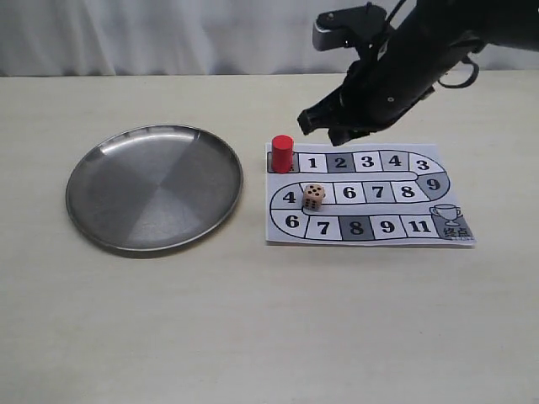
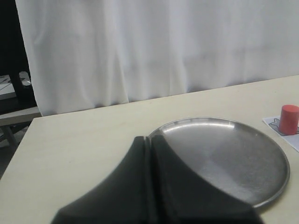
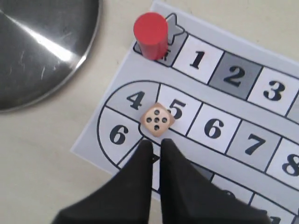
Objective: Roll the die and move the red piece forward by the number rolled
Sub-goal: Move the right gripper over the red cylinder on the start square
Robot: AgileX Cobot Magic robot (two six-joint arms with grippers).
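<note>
The red piece (image 1: 282,153) (image 3: 150,29) (image 2: 288,119) stands upright on the start square at the board's far left end, beside square 1. The pale wooden die (image 1: 314,196) (image 3: 158,119) rests on the board between squares 4 and 5, five pips up. My right gripper (image 1: 327,129) (image 3: 155,143) hovers above the board, to the right of the piece and die; its jaws are nearly together with only a thin slit and hold nothing. My left gripper (image 2: 150,138) is shut and empty, raised well short of the steel plate.
A round steel plate (image 1: 154,187) (image 2: 224,154) (image 3: 42,51) lies left of the paper game board (image 1: 366,195) (image 3: 219,107). White curtains hang behind the beige table.
</note>
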